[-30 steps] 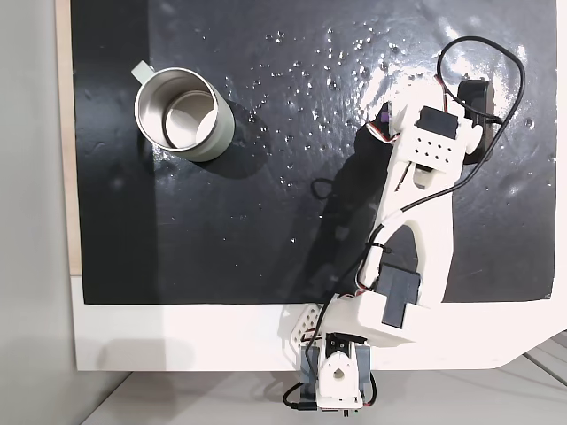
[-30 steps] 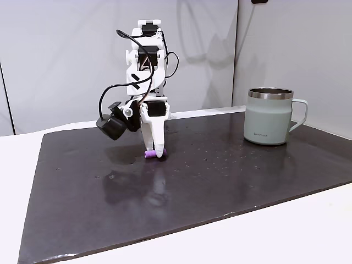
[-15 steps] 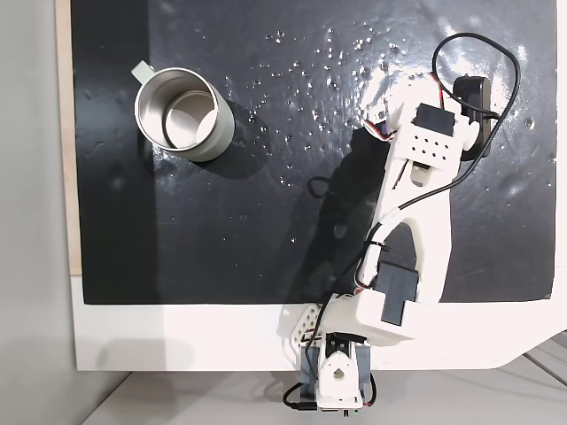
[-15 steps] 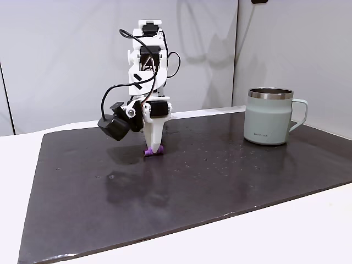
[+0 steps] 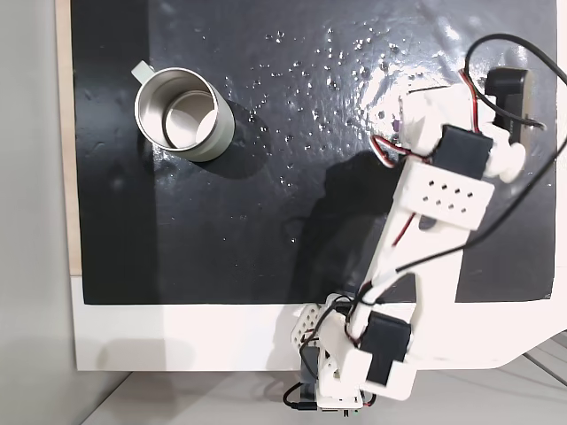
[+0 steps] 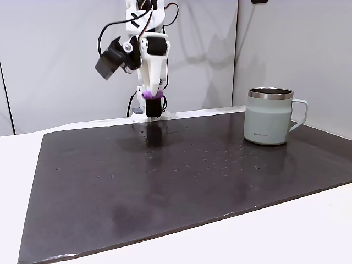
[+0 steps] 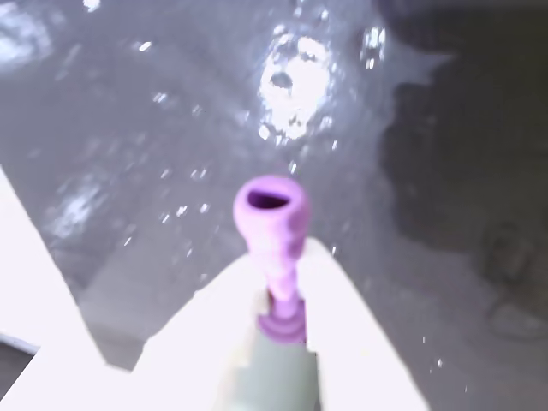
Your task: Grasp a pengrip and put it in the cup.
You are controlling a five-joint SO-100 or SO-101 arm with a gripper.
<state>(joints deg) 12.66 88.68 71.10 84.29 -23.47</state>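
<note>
Pengrip [image 7: 272, 224], probably light and squashy rubber, sits pinched near its lower end in the gripper [image 6: 151, 102], raised above the black mat's [image 6: 165, 187] back edge, well apart from the cup [image 6: 270, 116] near the mat's far corner.

A black mat [image 6: 220, 181] lies on a white table [image 6: 308, 231], its wet-looking surface catching bright specks of light [image 5: 337, 53]; behind it stand plain pale grey wall panels [image 6: 55, 55]; a vertical seam [image 6: 237, 49] divides them.
</note>
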